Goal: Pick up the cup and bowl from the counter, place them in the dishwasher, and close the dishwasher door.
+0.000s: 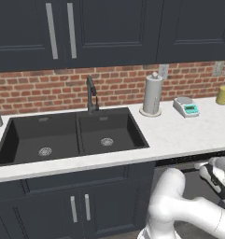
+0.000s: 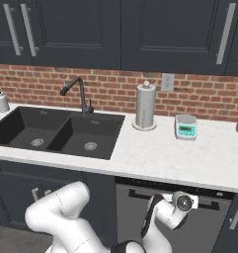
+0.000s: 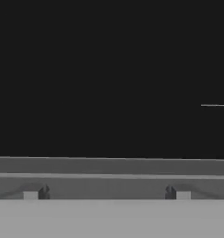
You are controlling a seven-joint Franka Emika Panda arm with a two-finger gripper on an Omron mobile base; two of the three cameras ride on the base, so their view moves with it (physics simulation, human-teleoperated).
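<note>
The cup and the bowl are out of view. Under the white counter [image 2: 165, 155] the dishwasher door [image 2: 204, 222] stands upright or nearly so, a flat grey-dark panel with a dark strip along its top. My arm reaches low in front of it, and its wrist [image 2: 182, 201] is right up against the upper part of the door. In the hand view my gripper [image 3: 107, 191] is open. Its two finger tips [image 3: 43, 191] stand far apart with nothing between them, facing a flat dark surface very close ahead.
A black double sink [image 1: 69, 135] with a faucet [image 1: 91, 95] is set into the counter [image 1: 179, 135]. A paper towel holder [image 2: 145, 106], a small scale [image 2: 185, 126] and an olive-yellow cylinder [image 1: 223, 94] stand along the brick wall. Handled cabinet doors [image 1: 79, 207] are below the sink.
</note>
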